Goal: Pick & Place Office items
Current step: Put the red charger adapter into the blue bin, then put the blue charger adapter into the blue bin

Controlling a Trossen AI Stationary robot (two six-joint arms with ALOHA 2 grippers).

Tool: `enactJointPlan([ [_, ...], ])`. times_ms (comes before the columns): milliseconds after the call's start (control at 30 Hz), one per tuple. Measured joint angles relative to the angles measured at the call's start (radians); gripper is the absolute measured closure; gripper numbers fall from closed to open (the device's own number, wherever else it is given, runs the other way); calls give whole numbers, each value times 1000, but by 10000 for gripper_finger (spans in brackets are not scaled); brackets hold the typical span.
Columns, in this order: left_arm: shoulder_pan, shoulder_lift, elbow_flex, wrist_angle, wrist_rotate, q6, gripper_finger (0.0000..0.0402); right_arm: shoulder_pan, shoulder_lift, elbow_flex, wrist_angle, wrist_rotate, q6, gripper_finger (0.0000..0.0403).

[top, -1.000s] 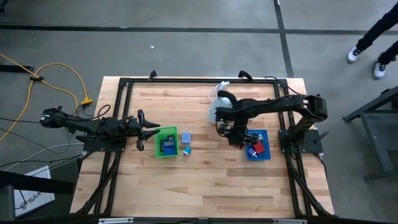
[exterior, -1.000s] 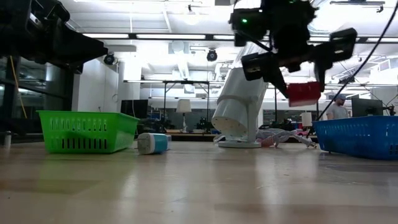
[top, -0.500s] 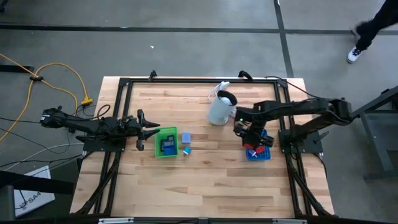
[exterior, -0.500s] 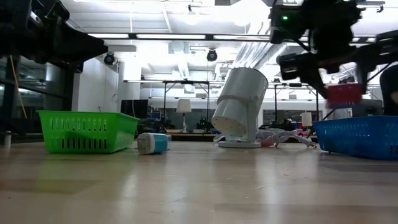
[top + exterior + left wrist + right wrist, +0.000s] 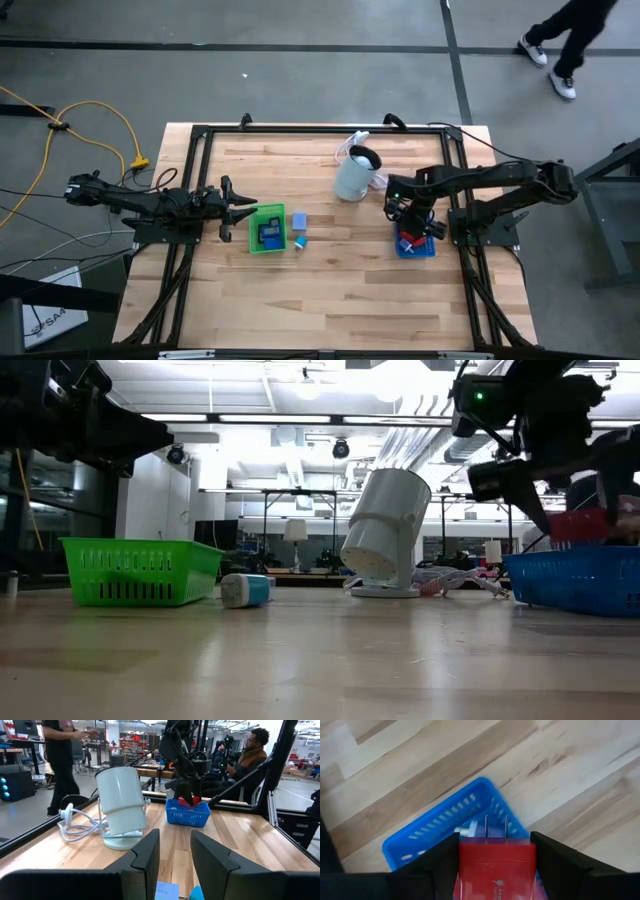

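Right gripper [image 5: 408, 233] poised over the blue tray [image 5: 424, 250] near the table's right side, clamped on a red plug adapter [image 5: 496, 865]; seen in the right wrist view with two metal prongs pointing away from the wrist, body squeezed between both dark fingers [image 5: 559, 862]; seen in the low view just above the tray's rim, not yet resting inside; more small pieces lying in that tray, one of them white, the rest hard to tell apart; left gripper [image 5: 245, 205] parked at the table's left edge, just beside the green tray [image 5: 254, 240], fingers [image 5: 150, 852] drawn close with a narrow gap and nothing between them; green tray carrying a dark blue item [image 5: 269, 235]; a pale blue block [image 5: 298, 220] and a small teal piece [image 5: 300, 241] lying on the wood just right of the green tray; pale cylindrical appliance [image 5: 353, 177] tilted on its base between the two trays toward the far edge, white cord [image 5: 75, 824] coiled beside it; wooden table [image 5: 330, 300]; a walking person's legs [image 5: 555, 45] on the floor beyond the far right corner; more people in the room in the left wrist view.
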Motion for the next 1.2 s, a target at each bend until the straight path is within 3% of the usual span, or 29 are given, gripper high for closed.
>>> enactJointPlan([
  [1000, 0, 0, 0, 0, 0, 0, 298, 0, 0, -92, 59, 7, 39, 178],
  [1200, 0, 0, 0, 0, 0, 0, 298, 0, 0, -92, 57, 7, 39, 156],
])
